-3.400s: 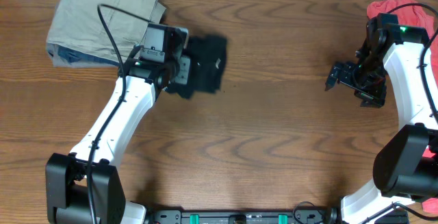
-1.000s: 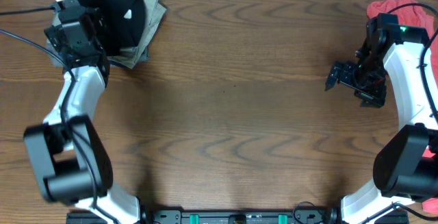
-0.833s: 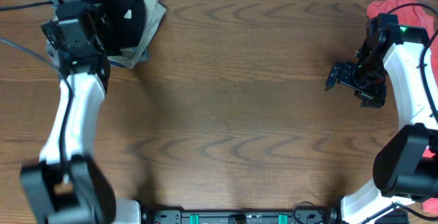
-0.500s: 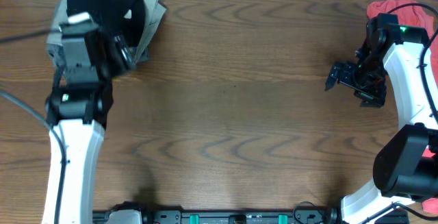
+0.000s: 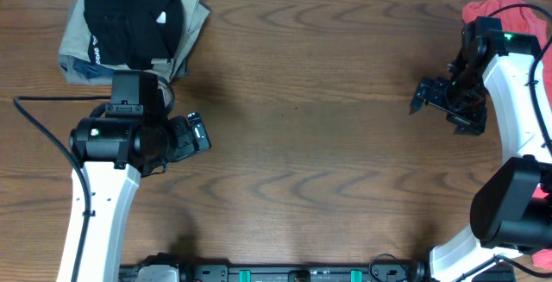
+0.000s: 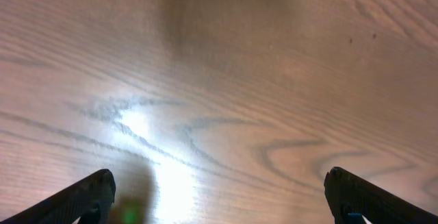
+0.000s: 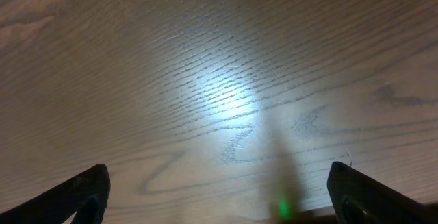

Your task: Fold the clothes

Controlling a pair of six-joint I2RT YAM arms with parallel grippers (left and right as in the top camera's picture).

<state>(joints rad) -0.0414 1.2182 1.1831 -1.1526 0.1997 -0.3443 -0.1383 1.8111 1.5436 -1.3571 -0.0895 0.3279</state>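
The clothes, a black shirt (image 5: pixel 134 19) folded into a compact bundle, lie on top of the khaki trousers at the far left of the table. My left gripper (image 5: pixel 195 135) hangs open over bare wood, nearer the front than the pile and apart from it. In the left wrist view its fingertips (image 6: pixel 89 193) stand wide with only wood between them (image 6: pixel 219 190). My right gripper (image 5: pixel 429 97) is open over bare table at the right, and the right wrist view shows nothing between its jaws (image 7: pixel 219 186).
Folded khaki trousers (image 5: pixel 194 15) lie under the shirt at the back left corner. A red T-shirt (image 5: pixel 498 10) sits at the back right edge, behind the right arm. A black cable (image 5: pixel 39 122) trails left of the left arm.
My left arm has drawn back from the pile toward the front of the table, leaving the black shirt on the trousers. The right arm has not moved.
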